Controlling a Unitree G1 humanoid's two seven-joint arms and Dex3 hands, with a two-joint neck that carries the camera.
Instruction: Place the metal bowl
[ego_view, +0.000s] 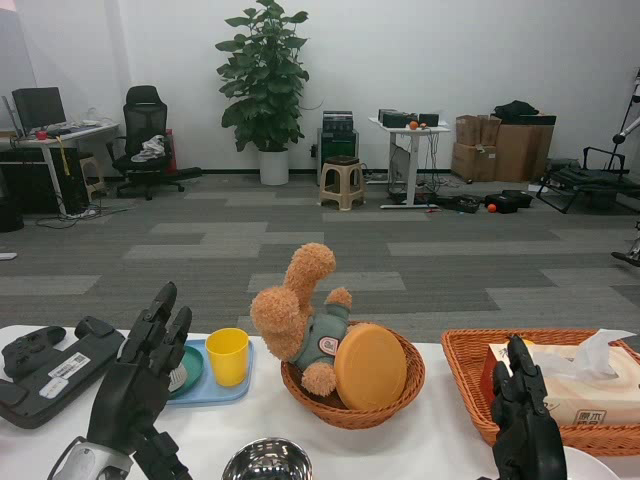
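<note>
The metal bowl stands on the white table at the bottom edge of the head view, partly cut off. My left hand is raised to the left of it, fingers apart and pointing up, holding nothing. At the bottom right my right hand is held upright in front of the wicker tray, fingers together and straight, and nothing shows in it.
A round wicker basket holds a brown plush toy and an orange disc. A blue tray carries a yellow cup and a green dish. A rectangular wicker tray holds a tissue box. Black devices lie at the left.
</note>
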